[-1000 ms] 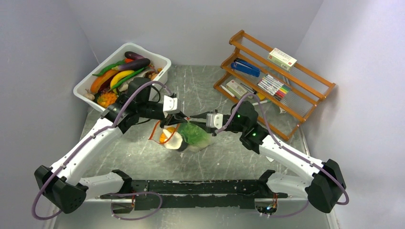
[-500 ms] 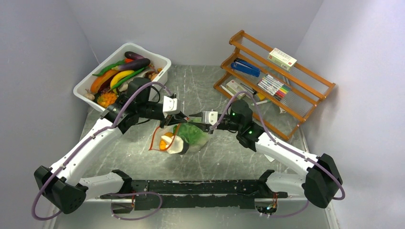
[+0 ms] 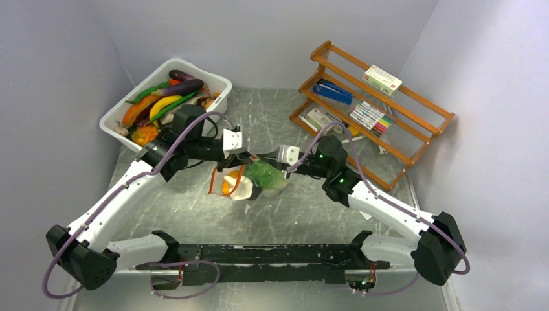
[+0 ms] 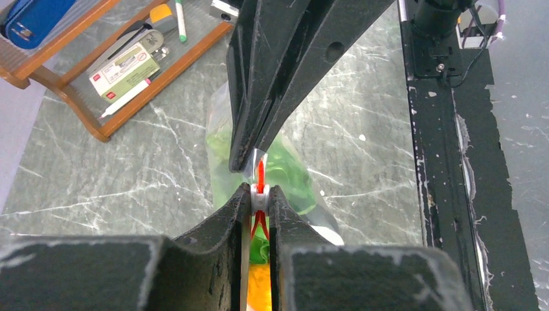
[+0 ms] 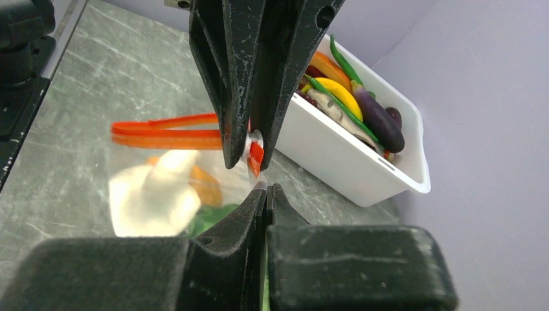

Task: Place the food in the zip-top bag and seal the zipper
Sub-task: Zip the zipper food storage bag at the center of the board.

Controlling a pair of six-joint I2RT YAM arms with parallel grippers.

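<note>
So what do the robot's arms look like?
The left arm and right arm are long white tubes joined by chunky black joints. A thin purple cable loops along each. Tiny green lights glow on the right arm. The left gripper and right gripper each have two black fingers, scratched pale.

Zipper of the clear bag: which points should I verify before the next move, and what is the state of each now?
1. Left pincer shut on the pale tip of the zipper: ok.
2. Right pincer shut on the zip-top bag edge: ok.
3. Lettuce and orange fruit inside the bag: ok.
4. Zipper closed along the mouth: not ok, its two strips gape apart.
5. Bag lifted off the table: cannot tell.
</note>
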